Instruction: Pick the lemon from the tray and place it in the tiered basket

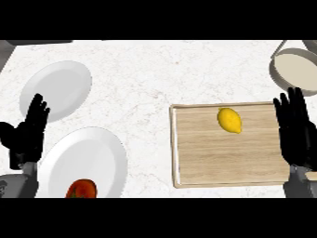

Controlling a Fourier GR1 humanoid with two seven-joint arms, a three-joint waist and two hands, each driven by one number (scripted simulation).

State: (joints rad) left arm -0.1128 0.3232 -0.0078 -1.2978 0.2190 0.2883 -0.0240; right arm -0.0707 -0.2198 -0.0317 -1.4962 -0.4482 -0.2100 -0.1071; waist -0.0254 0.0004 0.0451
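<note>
We see the lemon (pixel 229 120) lying on the wooden tray (pixel 209 162), toward its far side, untouched. Our right hand (pixel 298 132) hovers over the tray's right edge, fingers straight and spread. The tiered basket (pixel 299 72) sits beyond. Our left hand (pixel 25 135) rests spread between two white plates (pixel 58 88); the nearer plate (pixel 92 153) holds a tomato (pixel 82 189). We find no writing.

Left hand (pixel 25 132) and right hand (pixel 297 130) open, fingers up, apparently holding nothing.

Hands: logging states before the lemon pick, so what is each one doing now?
Left hand: open, holding nothing.
Right hand: open, holding nothing, beside the lemon.
</note>
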